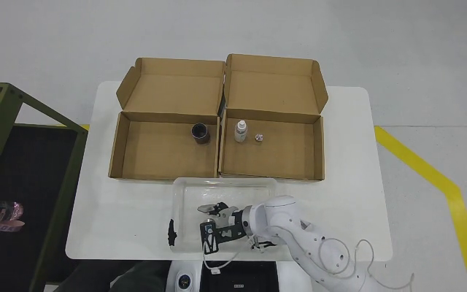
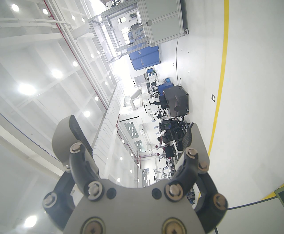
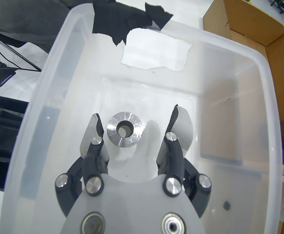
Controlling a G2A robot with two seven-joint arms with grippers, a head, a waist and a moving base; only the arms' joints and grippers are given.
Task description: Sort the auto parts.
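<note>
One steel ring (image 3: 124,132), between spread right hand (image 3: 136,117)

Round metal ring (image 3: 136,127): we see shiny silver.
Plastic bin (image 3: 221,77): we see it frosted clear.
Torn tape patch (image 3: 115,20): black.

White table (image 1: 95,219), two cardboard boxes (image 1: 153,157), clear bin (image 1: 191,196)

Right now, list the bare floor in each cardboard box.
First box: bare except the far corner beside the second box, where the black cylinder sits. Second box: white bottle and small metal part crowd the adjoining far corner; the rest is bare. Clear bin: nearly empty, open right tool over the metal ring.
</note>
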